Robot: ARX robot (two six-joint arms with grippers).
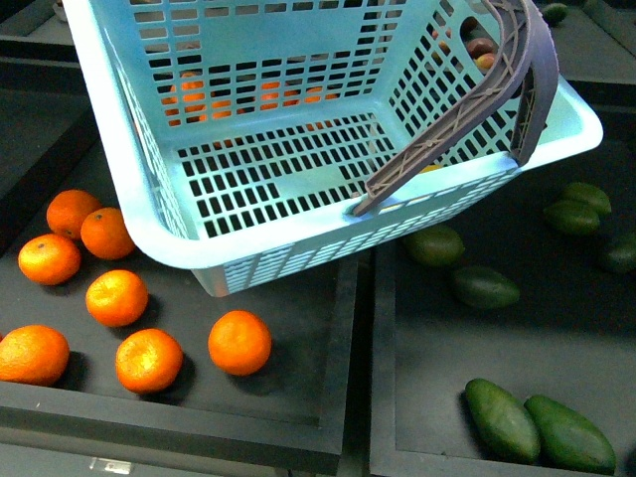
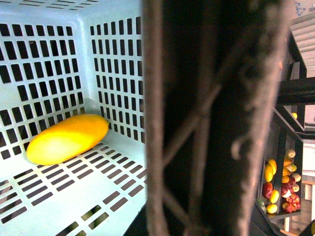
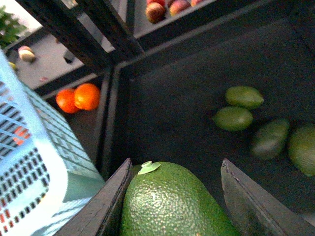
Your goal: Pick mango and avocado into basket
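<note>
The light teal basket (image 1: 199, 248) hangs tilted above the trays, its grey-brown handle (image 1: 467, 109) swung over the right side. In the left wrist view the yellow-orange mango (image 2: 66, 138) lies on the basket's slotted floor against a wall. The blurred handle (image 2: 211, 118) fills the middle of that view. My left gripper is shut on it, its fingers hidden. In the right wrist view my right gripper (image 3: 176, 163) is shut on the avocado (image 3: 172, 206), pebbled green with a pale stem tab, lifted above the dark tray. The basket's corner (image 3: 29, 162) is beside it. Neither gripper shows in the front view.
Several oranges (image 1: 238, 341) lie in the left black tray. More avocados (image 1: 502, 417) lie in the right tray, under and beside the basket. A raised divider (image 1: 363, 378) splits the trays. A shelf of mixed fruit (image 2: 280, 182) stands further off.
</note>
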